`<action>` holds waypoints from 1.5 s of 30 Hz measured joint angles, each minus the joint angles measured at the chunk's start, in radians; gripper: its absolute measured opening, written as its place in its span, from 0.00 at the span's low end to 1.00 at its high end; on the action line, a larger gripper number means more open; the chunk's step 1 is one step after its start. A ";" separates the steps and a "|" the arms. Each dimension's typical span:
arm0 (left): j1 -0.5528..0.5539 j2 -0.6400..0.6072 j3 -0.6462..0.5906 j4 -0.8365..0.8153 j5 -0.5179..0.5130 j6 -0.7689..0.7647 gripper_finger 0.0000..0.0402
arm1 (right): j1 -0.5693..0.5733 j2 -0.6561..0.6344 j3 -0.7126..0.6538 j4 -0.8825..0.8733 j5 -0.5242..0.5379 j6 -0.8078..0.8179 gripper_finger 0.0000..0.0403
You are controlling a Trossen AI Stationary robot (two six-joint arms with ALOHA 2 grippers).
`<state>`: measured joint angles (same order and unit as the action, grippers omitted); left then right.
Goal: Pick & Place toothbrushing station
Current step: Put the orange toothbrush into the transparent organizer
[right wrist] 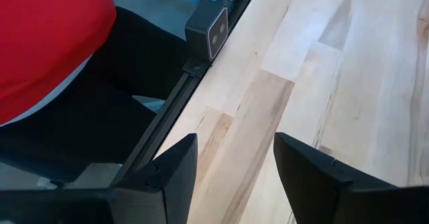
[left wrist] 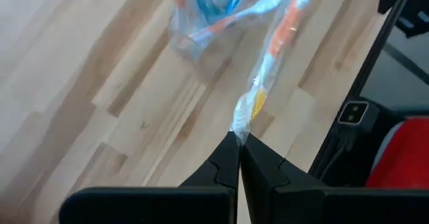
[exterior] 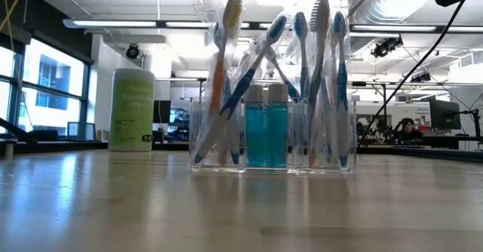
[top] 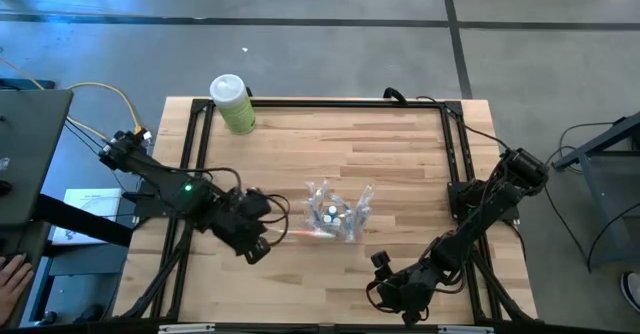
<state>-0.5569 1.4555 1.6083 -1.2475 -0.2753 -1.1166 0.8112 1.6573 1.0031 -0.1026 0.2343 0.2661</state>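
No readable text, brand, number or sign in any view. Pale green bottle (exterior: pixel 132 109) carries dark label block with print, too small to read. White sheet (top: pixel 92 214) beside bench at left arm's side shows faint print, illegible. Toothbrushes (exterior: pixel 226 78) and blue-filled tubes (exterior: pixel 266 127) in clear holder show no legible marking. Small camera module (right wrist: pixel 213 29) on bench rail bears no lettering that can be made out.
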 joint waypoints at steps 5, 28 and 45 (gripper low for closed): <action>-0.066 0.000 0.087 -0.033 -0.153 0.014 0.01 | 0.000 0.000 0.000 0.000 -0.002 0.000 0.47; -0.190 0.039 0.113 -0.188 -0.123 0.024 0.01 | -0.009 0.000 0.000 0.002 0.001 0.000 0.47; 0.015 0.130 0.114 -0.308 0.075 0.058 0.01 | -0.009 0.000 0.000 -0.007 -0.001 0.000 0.47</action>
<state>-0.5420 1.5860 1.7218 -1.5555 -0.1998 -1.0582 0.8021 1.6573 1.0031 -0.1094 0.2329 0.2657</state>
